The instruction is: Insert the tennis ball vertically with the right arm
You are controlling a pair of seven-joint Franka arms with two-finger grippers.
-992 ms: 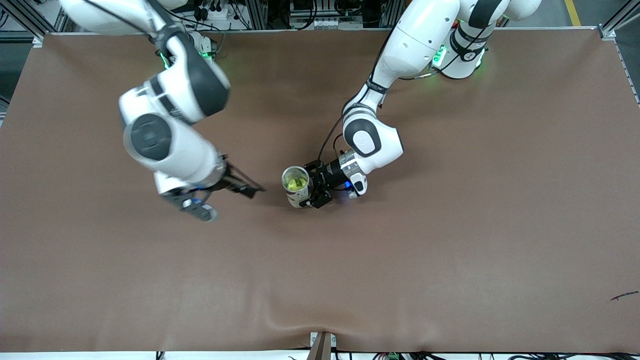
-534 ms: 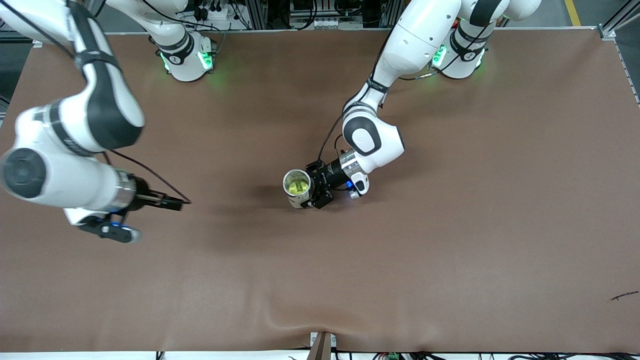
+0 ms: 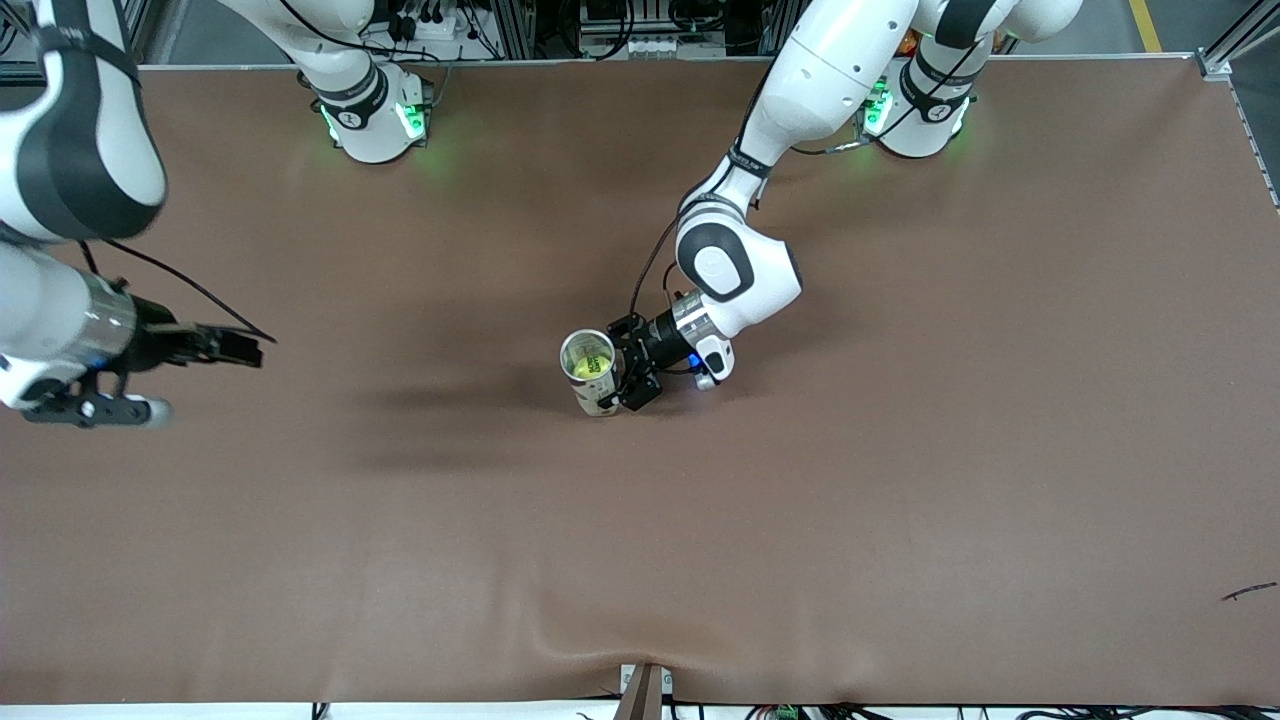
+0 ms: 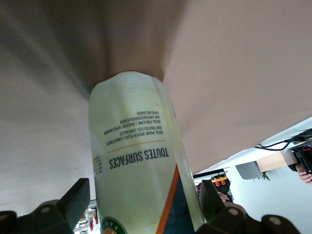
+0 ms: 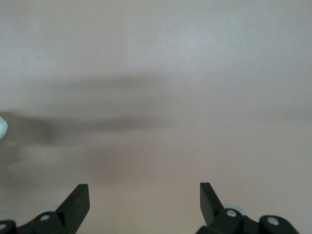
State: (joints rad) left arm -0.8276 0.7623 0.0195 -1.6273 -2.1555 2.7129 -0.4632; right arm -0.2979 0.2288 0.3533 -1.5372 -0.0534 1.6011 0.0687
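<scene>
A clear tennis ball can (image 3: 592,378) stands upright in the middle of the table, its mouth up. The yellow tennis ball (image 3: 587,366) lies inside it. My left gripper (image 3: 612,372) comes at the can from the side, with a finger against each side of it. In the left wrist view the printed can (image 4: 134,161) fills the space between the fingers of the left gripper (image 4: 145,191). My right gripper (image 3: 240,348) hangs open and empty over bare table toward the right arm's end, well apart from the can. The right wrist view shows only brown cloth between the fingers of the right gripper (image 5: 145,192).
A brown cloth (image 3: 800,520) covers the whole table, with a ripple (image 3: 600,640) at its edge nearest the front camera. A small dark mark (image 3: 1249,591) lies near that edge toward the left arm's end. Both arm bases (image 3: 370,110) stand along the table edge farthest from the front camera.
The right arm has swung away from the can toward its own end of the table, gripper open and empty throughout. The left gripper and the can have shifted only slightly.
</scene>
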